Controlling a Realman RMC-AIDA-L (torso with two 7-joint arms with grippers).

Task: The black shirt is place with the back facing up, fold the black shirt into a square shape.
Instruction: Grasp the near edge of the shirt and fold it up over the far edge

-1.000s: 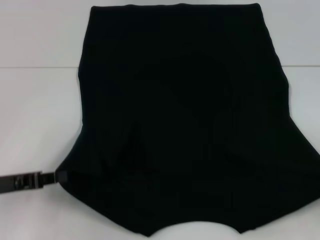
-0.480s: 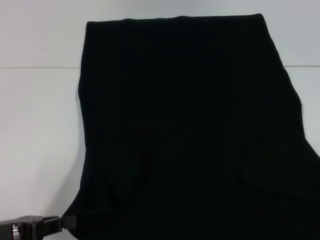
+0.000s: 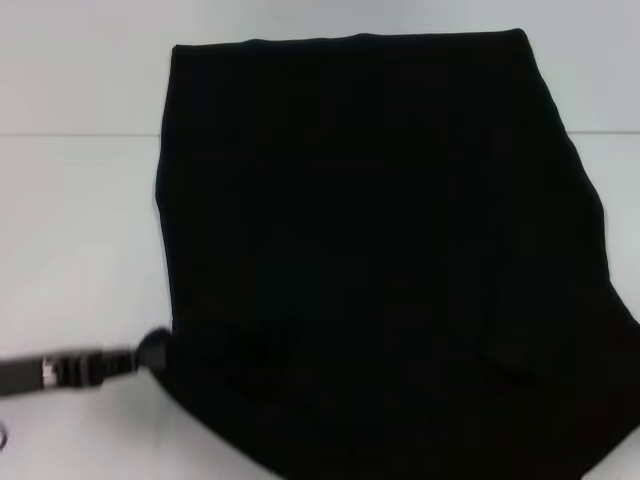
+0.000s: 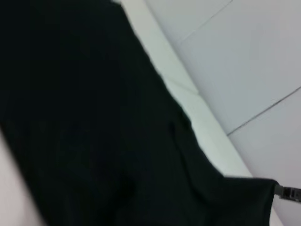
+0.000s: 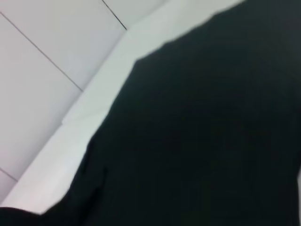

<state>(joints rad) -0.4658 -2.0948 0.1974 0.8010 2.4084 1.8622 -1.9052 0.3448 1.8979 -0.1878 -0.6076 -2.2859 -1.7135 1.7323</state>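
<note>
Black shirt [image 3: 380, 250] spread across white table [image 3: 70, 250]. Left gripper [image 3: 150, 352] clamped on near-left shirt edge; right gripper on right edge. Risk: thin pinch slipping, fabric dropping and bunching, skewing fold.

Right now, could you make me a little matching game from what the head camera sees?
Things:
1. black shirt
2. left tool
3. table

Descriptions:
A. white surface around the cloth
B. at the cloth's left edge, low in the head view
C. dark, fills most of the head view

Pairs: 1-C, 2-B, 3-A
</note>
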